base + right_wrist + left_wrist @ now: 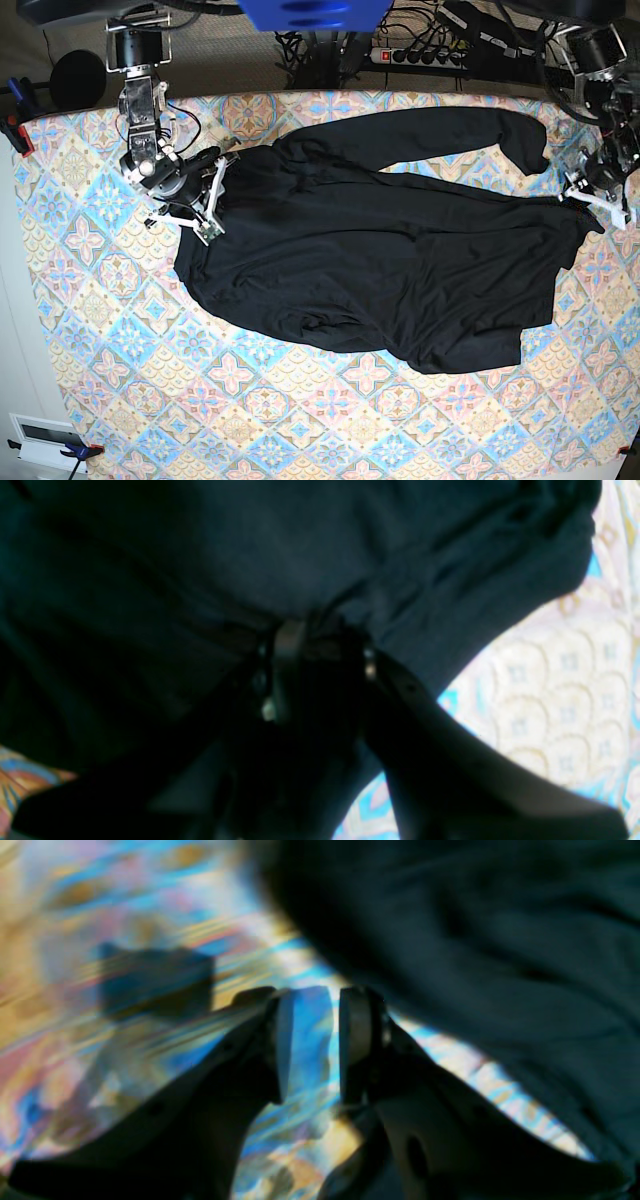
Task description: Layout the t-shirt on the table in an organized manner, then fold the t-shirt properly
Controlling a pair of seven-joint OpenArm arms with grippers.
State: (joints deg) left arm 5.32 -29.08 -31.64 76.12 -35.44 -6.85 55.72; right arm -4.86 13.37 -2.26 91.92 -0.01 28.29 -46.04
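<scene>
Wrinkled black t-shirt (380,260); diamond-tiled table (100,340)

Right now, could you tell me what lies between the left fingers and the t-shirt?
In the left wrist view, only bare patterned table shows between the open left fingers and beside the t-shirt.

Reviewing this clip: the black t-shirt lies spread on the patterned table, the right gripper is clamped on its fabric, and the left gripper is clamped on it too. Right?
Not quite. The left gripper is open and empty: the left wrist view shows only the table between its fingers, with the t-shirt beside it. The right gripper is not clamped on the fabric either: it is part open above it.
</scene>
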